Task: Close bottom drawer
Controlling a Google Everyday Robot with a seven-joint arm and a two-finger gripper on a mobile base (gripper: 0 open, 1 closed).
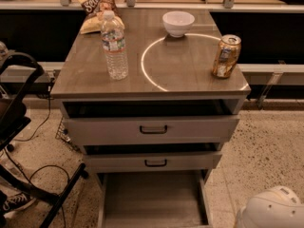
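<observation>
The bottom drawer (152, 198) is pulled far out at the foot of the grey cabinet. Its flat grey interior shows, and its front and handle are cut off by the lower edge of the view. Above it, the middle drawer (154, 162) and the top drawer (152, 129), each with a dark bar handle, stand slightly open. My gripper is out of view. Only a white rounded part of my body (273, 208) shows at the lower right, beside the open drawer.
On the cabinet top (85, 77) stand a water bottle (114, 44), a white bowl (178, 23), a gold can (226, 56) and a chips bag (97, 8). A black frame (19, 127) and cables (35, 175) lie on the floor at left.
</observation>
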